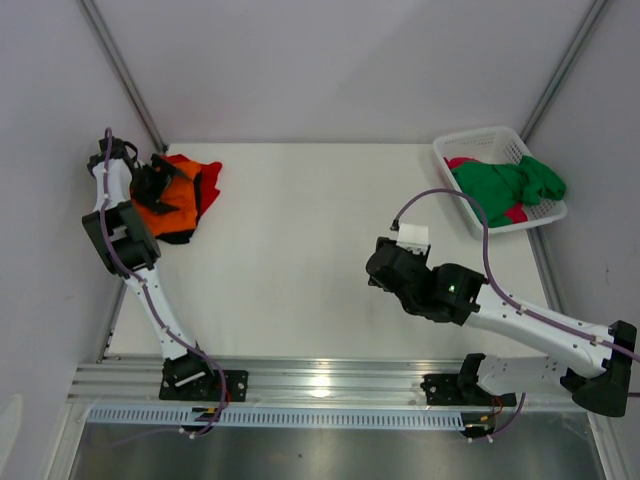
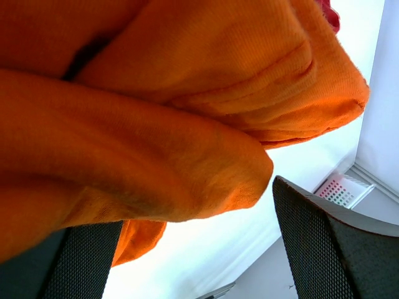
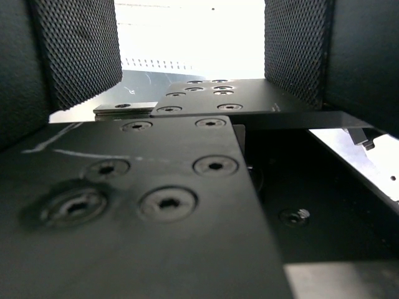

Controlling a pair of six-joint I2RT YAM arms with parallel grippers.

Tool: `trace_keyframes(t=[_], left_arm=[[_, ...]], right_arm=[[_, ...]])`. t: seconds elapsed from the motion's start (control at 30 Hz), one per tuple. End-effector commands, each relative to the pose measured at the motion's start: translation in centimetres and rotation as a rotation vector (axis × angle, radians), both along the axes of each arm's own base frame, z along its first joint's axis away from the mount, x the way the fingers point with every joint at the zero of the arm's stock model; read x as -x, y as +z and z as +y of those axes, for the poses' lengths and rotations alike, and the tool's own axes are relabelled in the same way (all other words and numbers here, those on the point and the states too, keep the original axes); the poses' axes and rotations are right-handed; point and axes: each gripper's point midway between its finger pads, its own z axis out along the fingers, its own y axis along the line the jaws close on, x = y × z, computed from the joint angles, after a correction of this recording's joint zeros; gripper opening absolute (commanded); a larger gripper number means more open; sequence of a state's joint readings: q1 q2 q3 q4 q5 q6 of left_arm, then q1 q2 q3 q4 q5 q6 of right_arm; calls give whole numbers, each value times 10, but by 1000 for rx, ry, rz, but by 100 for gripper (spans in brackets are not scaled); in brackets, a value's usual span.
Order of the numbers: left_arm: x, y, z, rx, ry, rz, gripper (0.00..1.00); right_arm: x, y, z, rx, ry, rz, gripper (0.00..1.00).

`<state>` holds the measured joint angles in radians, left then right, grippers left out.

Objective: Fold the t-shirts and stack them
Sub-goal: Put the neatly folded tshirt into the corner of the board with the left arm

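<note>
From overhead the white table [image 1: 300, 250] carries two lots of cloth well apart. At the far left lies a heap with the orange t-shirt [image 1: 175, 205] on top, the red t-shirt [image 1: 207, 185] poking out on its far right side and a sliver of black t-shirt [image 1: 178, 238] at its near edge. At the far right corner sits a white lattice basket [image 1: 480, 137] holding the green t-shirt [image 1: 505, 185], with bits of the magenta-pink t-shirt [image 1: 460, 162] showing beneath it.

Only the overhead view gives that layout. The left wrist camera sees little but orange folds up close, bulging down between its two dark mesh-faced fingers [image 2: 324, 249], with a scrap of red at the top right. That close view shows what the overhead cannot: the fingers stand wide apart and the cloth is loose between them, not pinched.

The left arm stretches from its base at the near edge up along the left side of the table, and the left gripper [image 1: 157, 185] sits right on the left side of the orange heap.

The right gripper [image 3: 190, 56] is seen best by its own camera. Its pads stand well apart with nothing between them, and below them are black metal plates [image 3: 168, 199] dotted with screw heads. Overhead, the right arm is doubled back on itself, running out to the right from its base, then returning leftward, so that its dark wrist hangs over the middle right of the table, well clear of the basket.
</note>
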<state>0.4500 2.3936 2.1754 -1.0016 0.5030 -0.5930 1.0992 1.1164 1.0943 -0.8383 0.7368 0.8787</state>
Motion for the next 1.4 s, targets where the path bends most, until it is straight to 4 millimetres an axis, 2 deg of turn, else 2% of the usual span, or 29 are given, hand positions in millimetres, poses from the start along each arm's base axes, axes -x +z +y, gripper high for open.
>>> trace_keyframes(t=[0.0, 0.07, 0.13, 0.27, 0.3, 0.5, 0.57, 0.67, 0.73, 0.77, 0.83, 0.9, 0.97, 1.0, 1.03, 1.07, 1.1, 1.13, 1.2, 1.23, 1.27, 1.3, 1.33, 1.37], left_arm=[[16, -47, 10, -44, -20, 114, 100], [20, -37, 6, -42, -32, 95, 100], [9, -16, 8, -68, -36, 5, 99], [3, 33, 6, -105, -45, -137, 99], [1, 50, 7, -120, -45, -169, 99], [10, 110, -9, -108, -63, -272, 100], [21, 129, -19, -111, -77, -292, 99], [40, 148, -42, -109, -113, -325, 99], [50, 151, -65, -111, -161, -339, 99], [61, 151, -78, -116, -183, -348, 99], [68, 161, -104, -124, -233, -381, 100], [83, 166, -133, -124, -288, -416, 99], [92, 169, -150, -135, -314, -439, 100], [100, 179, -164, -146, -345, -489, 99], [106, 182, -172, -146, -359, -502, 99], [110, 188, -178, -153, -376, -525, 100], [120, 201, -191, -160, -410, -576, 100], [121, 209, -196, -178, -429, -626, 100], [133, 231, -216, -172, -488, -728, 99], [143, 251, -222, -188, -501, -827, 99], [151, 263, -228, -194, -516, -887, 99], [160, 267, -237, -197, -534, -928, 100], [173, 288, -239, -227, -531, -1034, 100], [179, 296, -241, -236, -530, -1077, 100]], right_arm=[[-4, 21, -2, -34, -39, -50, 60], [-4, 21, -1, -36, -42, -52, 59], [-2, 19, 0, -34, -37, -53, 60], [-3, 13, 8, -37, -24, -44, 60], [-3, 12, 10, -40, -21, -42, 60], [-4, 4, 21, -52, -1, -43, 60], [-5, 2, 23, -58, 3, -46, 60], [-6, -3, 25, -55, 5, -48, 60], [-8, -8, 26, -34, -4, -50, 60], [-12, -4, 20, -25, -44, -55, 60], [-16, -14, 15, 50, -74, -36, 60], [-25, -10, 12, 98, -117, -63, 61], [-33, -7, 1, 164, -158, -91, 61], [-42, -1, -5, 177, -193, -101, 61], [-46, -4, -12, 218, -214, -94, 61], [-52, -1, -18, 230, -238, -101, 67], [-58, 3, -26, 261, -257, -117, 70], [-68, 7, -38, 264, -303, -120, 72], [-77, 13, -49, 262, -326, -123, 75], [-85, 17, -56, 264, -343, -133, 75], [-88, 23, -58, 255, -342, -145, 76], [-92, 26, -59, 253, -336, -154, 77], [-97, 31, -59, 252, -327, -168, 77], [-99, 34, -57, 244, -317, -174, 78]])
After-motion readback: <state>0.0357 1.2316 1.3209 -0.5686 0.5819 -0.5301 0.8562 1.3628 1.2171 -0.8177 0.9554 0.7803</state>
